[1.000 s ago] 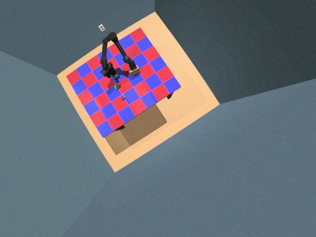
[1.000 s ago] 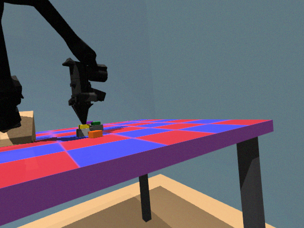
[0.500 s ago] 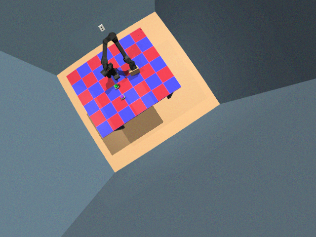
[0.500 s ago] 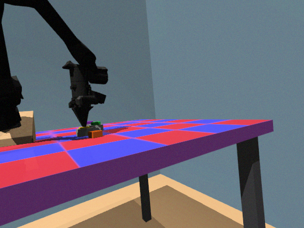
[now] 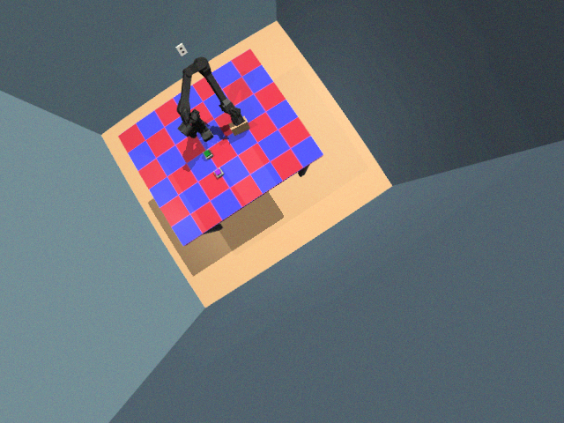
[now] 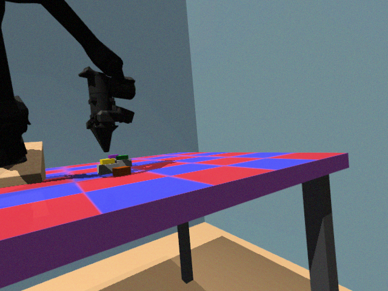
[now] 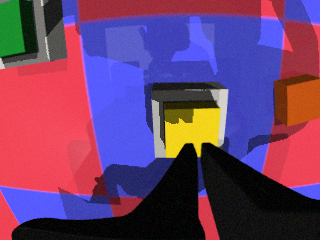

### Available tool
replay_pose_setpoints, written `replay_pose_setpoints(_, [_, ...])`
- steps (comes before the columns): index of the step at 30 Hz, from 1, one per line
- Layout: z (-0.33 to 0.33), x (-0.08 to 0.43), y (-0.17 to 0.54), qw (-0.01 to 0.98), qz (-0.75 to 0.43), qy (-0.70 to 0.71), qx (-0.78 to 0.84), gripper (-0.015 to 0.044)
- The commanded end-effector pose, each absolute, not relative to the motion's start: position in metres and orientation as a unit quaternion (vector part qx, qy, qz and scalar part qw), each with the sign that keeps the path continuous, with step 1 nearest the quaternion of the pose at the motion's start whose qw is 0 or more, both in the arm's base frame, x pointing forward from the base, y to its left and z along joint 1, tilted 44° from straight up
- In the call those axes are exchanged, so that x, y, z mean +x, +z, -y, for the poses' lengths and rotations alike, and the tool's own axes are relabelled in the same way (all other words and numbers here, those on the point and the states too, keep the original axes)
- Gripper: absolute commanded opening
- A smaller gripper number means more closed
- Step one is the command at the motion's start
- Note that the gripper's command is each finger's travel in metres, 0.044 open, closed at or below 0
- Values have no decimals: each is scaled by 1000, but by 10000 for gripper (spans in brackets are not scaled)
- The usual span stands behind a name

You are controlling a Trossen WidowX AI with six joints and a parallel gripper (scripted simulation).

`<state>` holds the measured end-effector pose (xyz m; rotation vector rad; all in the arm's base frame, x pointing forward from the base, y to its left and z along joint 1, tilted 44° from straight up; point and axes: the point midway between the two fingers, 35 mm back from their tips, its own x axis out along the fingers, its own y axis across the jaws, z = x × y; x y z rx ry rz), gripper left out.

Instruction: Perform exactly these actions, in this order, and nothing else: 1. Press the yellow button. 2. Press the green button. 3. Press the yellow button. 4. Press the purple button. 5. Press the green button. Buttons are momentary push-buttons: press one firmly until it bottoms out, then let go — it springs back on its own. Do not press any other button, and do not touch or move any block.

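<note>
Right now the gripper [image 6: 106, 151] [image 7: 196, 151] hangs just above the yellow button [image 6: 107, 161] [image 7: 192, 130], its fingertips pressed together with nothing pinched. The green button [image 5: 207, 154] [image 6: 122, 157] [image 7: 11, 29] and the purple button [image 5: 218, 173] [image 6: 113, 156] sit farther out on the bench [image 5: 296, 165] [image 6: 188, 207]; an orange block [image 6: 121, 171] [image 7: 300, 101] lies near the yellow one. A yellow press seems to be in hand, though which of the two I cannot tell. If it is done, the next move calls for lifting clear and shifting over to the next button in order.

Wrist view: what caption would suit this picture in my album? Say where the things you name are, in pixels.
Dark gripper [image 7: 196, 151] above a yellow button [image 7: 192, 127], with an orange block [image 7: 300, 102] off to the right.
</note>
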<state>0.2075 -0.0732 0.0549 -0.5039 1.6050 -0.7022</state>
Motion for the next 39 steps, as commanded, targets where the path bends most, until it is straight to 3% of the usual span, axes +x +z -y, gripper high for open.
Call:
replay_pose_setpoints(1, [68,209,61,614,-695,-305,-215,20])
replay_pose_setpoints(13, [26,219,103,614,-696,-305,-215,20])
replay_pose_setpoints(24, [-42,296,25,617,-694,-304,-212,20])
replay_pose_setpoints(32, [-41,296,22,617,-694,-304,-212,20])
replay_pose_setpoints(39, [-1,287,-21,617,-694,-304,-213,20])
